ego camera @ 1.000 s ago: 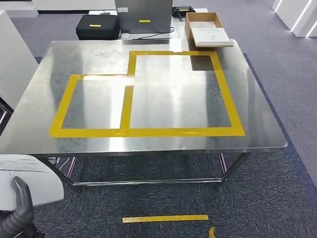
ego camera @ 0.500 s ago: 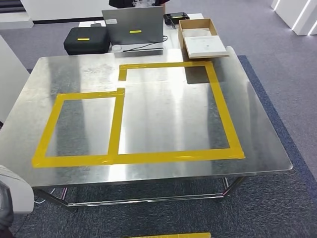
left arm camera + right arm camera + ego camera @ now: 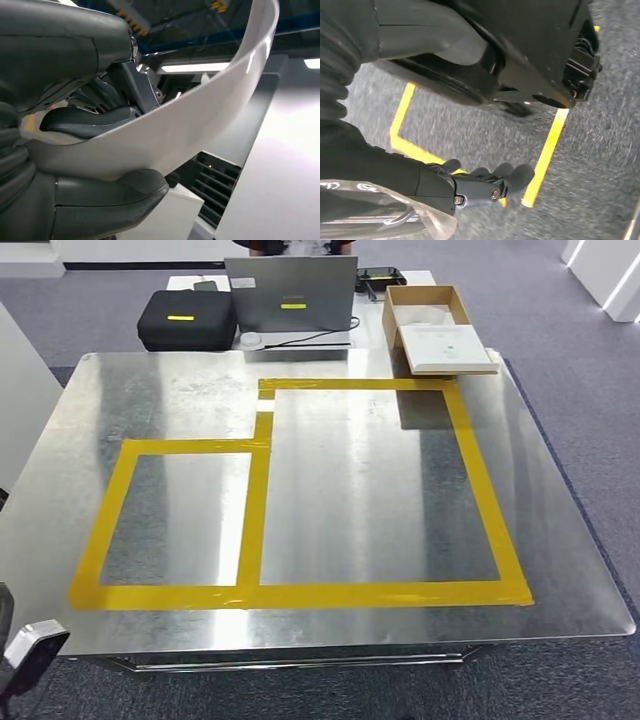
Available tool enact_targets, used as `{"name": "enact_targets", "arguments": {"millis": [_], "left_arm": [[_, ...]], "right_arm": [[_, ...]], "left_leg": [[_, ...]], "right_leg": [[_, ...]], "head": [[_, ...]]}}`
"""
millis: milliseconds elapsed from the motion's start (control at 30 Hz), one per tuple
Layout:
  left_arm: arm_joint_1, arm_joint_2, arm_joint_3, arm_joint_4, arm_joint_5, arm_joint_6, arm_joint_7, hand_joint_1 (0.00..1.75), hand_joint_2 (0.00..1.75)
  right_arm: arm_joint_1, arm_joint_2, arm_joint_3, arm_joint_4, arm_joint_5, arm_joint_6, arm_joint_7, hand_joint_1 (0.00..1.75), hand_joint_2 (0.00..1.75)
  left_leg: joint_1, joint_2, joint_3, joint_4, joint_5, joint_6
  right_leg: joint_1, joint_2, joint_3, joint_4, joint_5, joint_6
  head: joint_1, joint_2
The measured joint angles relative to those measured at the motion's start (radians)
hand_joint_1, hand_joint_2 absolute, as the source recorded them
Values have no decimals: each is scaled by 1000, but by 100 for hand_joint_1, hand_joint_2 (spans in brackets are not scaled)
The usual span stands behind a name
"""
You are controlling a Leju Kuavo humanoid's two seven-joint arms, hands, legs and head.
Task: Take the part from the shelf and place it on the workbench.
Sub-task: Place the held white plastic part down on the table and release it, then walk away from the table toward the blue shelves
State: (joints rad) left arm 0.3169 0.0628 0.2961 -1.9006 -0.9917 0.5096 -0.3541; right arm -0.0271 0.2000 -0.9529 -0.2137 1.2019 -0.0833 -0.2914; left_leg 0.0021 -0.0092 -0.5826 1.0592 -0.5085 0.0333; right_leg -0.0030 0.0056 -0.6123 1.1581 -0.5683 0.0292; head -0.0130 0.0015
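In the left hand: the left hand [image 3: 68, 150] is clamped on the curved white plastic part [image 3: 196, 120], thumb below, darker fingers [image 3: 86, 120] above; the smooth, glossy strip arcs away from the palm.
Ahead, workbench: a steel-topped workbench [image 3: 573, 570] bears yellow tape [image 3: 256, 500] marking a small rectangle beside a larger one.
Behind its far edge: a black carrying case [image 3: 185, 318], a grey laptop [image 3: 290, 295] and an open cardboard box [image 3: 423, 310] with a white lid [image 3: 445, 348] lying partly on it.
Right hand: the right hand [image 3: 486, 185] hangs over grey carpet [image 3: 606, 130] with yellow floor lines [image 3: 546, 155], fingers loosely curled, holding nothing.
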Motion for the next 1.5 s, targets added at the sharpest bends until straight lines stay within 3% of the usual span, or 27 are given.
{"name": "enact_targets", "arguments": {"millis": [33, 67, 133, 267, 433, 533, 667, 800, 967, 1100, 1267, 1400, 1500], "left_arm": [[-27, 34, -19, 32, -34, -9, 28, 175, 175], [-56, 69, -43, 65, -66, -20, 54, 175, 175], [-115, 135, -100, 129, -127, -40, 101, 175, 175], [-216, 244, -219, 230, -202, -66, 158, 175, 175], [-308, 321, -317, 304, -239, -108, 175, 175, 175], [-406, 363, -399, 370, -265, -169, 180, 175, 175], [-543, 399, -508, 454, -273, -214, 181, 175, 175], [-674, 401, -618, 520, -248, -250, 185, 175, 175], [-782, 392, -735, 559, -244, -251, 187, 175, 175], [-827, 381, -797, 568, -251, -228, 185, 0, 175], [-844, 365, -861, 560, -240, -239, 199, 0, 175], [-830, 355, -898, 534, -225, -235, 223, 0, 0], [-817, 350, -913, 520, -232, -216, 237, 0, 0]], "right_arm": [[-1, -4, 2, 0, 6, 3, -2, 0, 175], [-2, -8, 4, 1, 11, 5, -3, 0, 175], [-4, -12, 8, 1, 19, 9, -6, 0, 175], [-7, -18, 13, 2, 27, 12, -6, 0, 175], [-8, -18, 19, 2, 34, 17, -2, 0, 175], [-12, -18, 26, 2, 43, 27, 8, 0, 175], [-17, -19, 33, 2, 49, 38, 17, 0, 175], [-19, -19, 35, 3, 52, 41, 17, 0, 175], [-20, -19, 35, 7, 54, 37, 10, 0, 175], [-20, -19, 35, 8, 52, 33, 8, 0, 0], [-20, -18, 34, 8, 20, 20, 14, 0, 0], [-21, -17, 31, 9, 7, 14, 19, 0, 0], [-21, -17, 31, 10, 6, 12, 21, 0, 0]], "left_leg": [[-2, -3, 8, 0, -6, -2], [-4, -5, 10, 1, -9, -5], [-6, -8, 10, 0, -9, -9], [-5, -4, 13, -11, -5, -11], [-5, -3, 17, -17, -4, -16], [-5, -4, 17, -19, -2, -19], [-5, -3, 17, -19, -1, -22], [-5, -4, 17, -19, 0, -22], [-6, -3, 17, -19, 0, -22], [-7, -3, 17, -19, -1, -22], [-7, -3, 16, -19, -1, -21], [-7, -3, 16, -19, -1, -21], [-7, -3, 16, -19, -1, -21]], "right_leg": [[4, -2, 12, -49, 33, -9], [6, -3, 25, -85, 48, -13], [7, -2, 37, -113, 47, -11], [7, 6, 39, -119, 46, -10], [7, 5, 40, -120, 43, -15], [7, 3, 40, -120, 44, -17], [7, 5, 40, -120, 46, -20], [6, 5, 41, -120, 46, -20], [4, 6, 41, -121, 47, -20], [4, 6, 41, -122, 47, -19], [4, 6, 41, -123, 47, -19], [4, 6, 41, -123, 47, -19], [4, 6, 41, -123, 47, -19]], "head": [[-1, 0], [-2, 0], [-3, 0], [-4, 0], [-4, 0], [-4, 0], [-4, 0], [-3, 0], [-3, 0], [-4, 0], [-4, 0], [-4, 0], [-4, 0]]}}
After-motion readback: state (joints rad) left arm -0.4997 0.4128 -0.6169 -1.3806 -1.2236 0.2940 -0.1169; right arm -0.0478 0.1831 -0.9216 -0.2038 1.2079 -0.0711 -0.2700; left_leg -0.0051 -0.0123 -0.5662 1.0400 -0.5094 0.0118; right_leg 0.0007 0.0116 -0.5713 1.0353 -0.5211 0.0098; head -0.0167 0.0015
